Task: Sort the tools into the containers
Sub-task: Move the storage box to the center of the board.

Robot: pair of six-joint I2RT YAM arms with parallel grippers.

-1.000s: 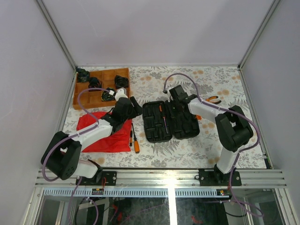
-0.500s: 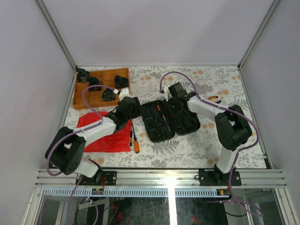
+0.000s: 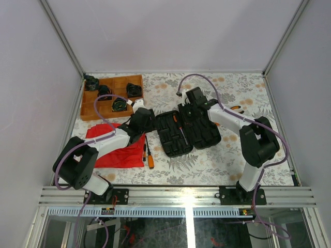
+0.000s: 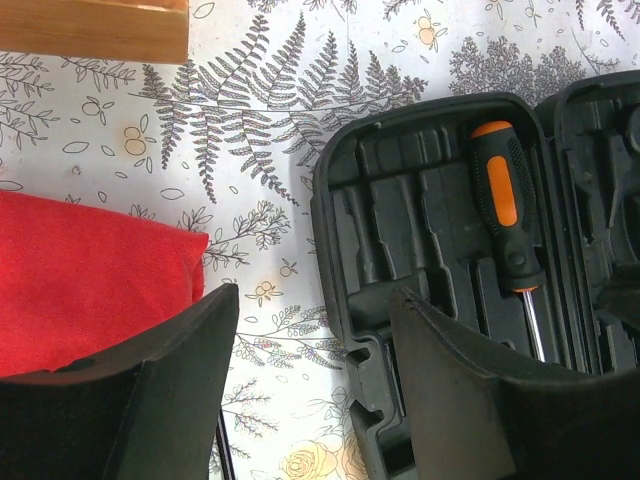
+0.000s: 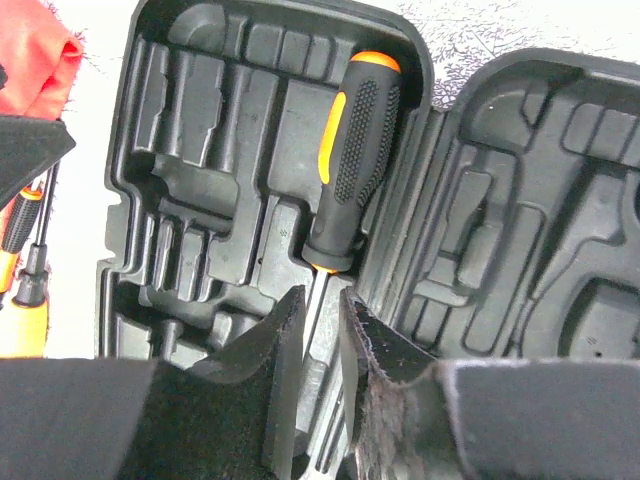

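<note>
The black tool case (image 3: 199, 135) lies open on the floral table. An orange-and-black screwdriver (image 3: 179, 127) lies in a slot near the hinge of its left half (image 5: 220, 180), handle (image 5: 352, 150) pointing away from me. My right gripper (image 5: 322, 305) hovers over the screwdriver's metal shaft, jaws slightly open on either side of it, gripping nothing. My left gripper (image 4: 315, 340) is open and empty, straddling the left rim of the case (image 4: 340, 300). Two more screwdrivers (image 3: 149, 152) lie between the red cloth and the case. Orange-handled pliers (image 3: 236, 109) lie at the right.
A wooden compartment tray (image 3: 135, 79) with dark parts in it stands at the back left, its edge (image 4: 100, 25) showing in the left wrist view. A red cloth (image 3: 116, 150) lies under the left arm. Metal rails border the table.
The right gripper's jaws have parted a little, leaving the screwdriver lying in the case. The case has turned slightly. The left gripper has stayed at the case's left rim.
</note>
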